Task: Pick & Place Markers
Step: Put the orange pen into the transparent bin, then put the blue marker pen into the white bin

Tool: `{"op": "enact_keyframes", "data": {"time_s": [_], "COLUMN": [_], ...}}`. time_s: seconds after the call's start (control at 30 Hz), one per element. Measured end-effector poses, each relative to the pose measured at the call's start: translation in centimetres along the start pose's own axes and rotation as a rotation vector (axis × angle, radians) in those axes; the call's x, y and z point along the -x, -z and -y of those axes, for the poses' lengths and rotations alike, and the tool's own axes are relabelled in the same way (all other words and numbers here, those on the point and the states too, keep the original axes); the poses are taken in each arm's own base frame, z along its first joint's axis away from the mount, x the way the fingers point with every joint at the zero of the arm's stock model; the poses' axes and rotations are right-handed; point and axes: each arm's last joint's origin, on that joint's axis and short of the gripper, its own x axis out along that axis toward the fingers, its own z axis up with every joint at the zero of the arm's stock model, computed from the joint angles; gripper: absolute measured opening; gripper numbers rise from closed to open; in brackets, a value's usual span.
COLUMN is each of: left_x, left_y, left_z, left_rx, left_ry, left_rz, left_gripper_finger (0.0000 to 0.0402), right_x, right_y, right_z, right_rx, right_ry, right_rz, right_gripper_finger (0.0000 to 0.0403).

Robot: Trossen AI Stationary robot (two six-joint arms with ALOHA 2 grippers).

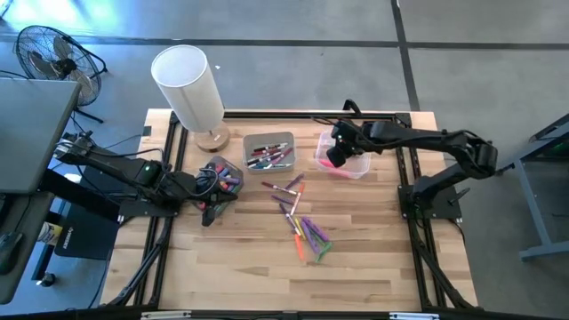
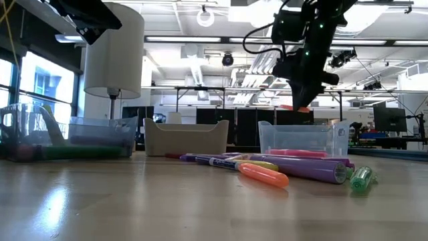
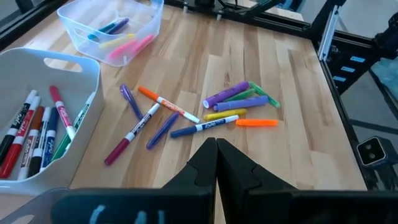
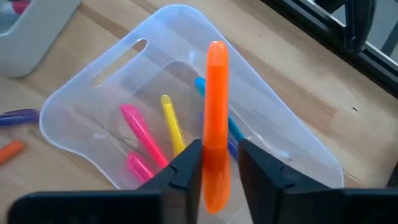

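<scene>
Wood planks, pale and smooth, make up my tabletop (image 1: 373, 267). My right pincer (image 4: 217, 163) hangs over the clear plastic bin (image 4: 81, 102). An orange highlighter (image 4: 216, 112) sits between my two dark fingers. It is smooth, round and fat, and it points out past my fingertips. My fingers lie close beside it with thin gaps showing, so I cannot tell if I am squeezing it or letting go.

The bin is see-through with rounded corners and a slot handle. Pink, yellow and blue markers (image 4: 171, 127) lie on its floor, with bare floor around them.

My left pincer (image 3: 216, 163) is squeezed shut with nothing in it, near the left side of the tabletop by a second clear bin (image 1: 224, 172).

A grey bin (image 1: 268, 153) of markers sits in the middle at the back. A loose pile of markers (image 1: 300, 219) lies in the middle, purple, orange, green and blue. Lots of bare wood lies in front of them.

From low down, I see the highlighter's orange tip (image 2: 301, 107) above the bin's rim, not touching it. From high up, my arm hides it. A white lamp (image 1: 188, 87) stands on a round wooden foot at the back left.
</scene>
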Motion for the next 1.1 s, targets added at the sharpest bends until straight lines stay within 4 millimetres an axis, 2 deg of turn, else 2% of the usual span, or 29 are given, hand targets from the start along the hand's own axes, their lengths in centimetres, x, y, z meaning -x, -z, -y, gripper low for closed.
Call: {"op": "enact_keyframes", "data": {"time_s": [0.17,0.33,0.5,0.63,0.77,0.93,1.1], "left_x": [0.0,0.0,0.0,0.0,0.0,-0.1,-2.7], "left_y": [0.0,0.0,0.0,-0.1,-0.3,-0.7,-1.4], "left_z": [0.0,-0.1,-0.2,-0.4,-0.4,-0.2,1.1], "left_rx": [-0.002,-0.002,-0.001,0.032,0.055,0.105,0.019], "left_ry": [-0.002,-0.026,-0.074,-0.133,-0.132,-0.114,-0.155], "left_rz": [-0.004,0.002,0.026,0.054,0.071,0.107,0.019], "left_gripper_finger": [0.0002,0.0005,0.0055,0.0117,0.0156,0.0164,0.0165], "right_x": [0.0,0.3,0.4,0.7,2.2,5.9,10.0], "right_y": [0.0,0.4,1.1,1.9,2.9,4.4,6.9], "right_z": [0.0,0.1,0.5,0.5,0.0,-0.5,-0.9], "right_rx": [0.001,-0.008,-0.028,-0.05,-0.024,-0.03,-0.027], "right_ry": [-0.014,-0.045,-0.023,0.017,0.022,-0.061,-0.182], "right_rz": [-0.01,-0.057,-0.13,-0.193,-0.164,-0.044,0.08], "right_gripper_finger": [0.0139,0.0177,0.0183,0.0167,0.0134,0.0084,0.0031]}}
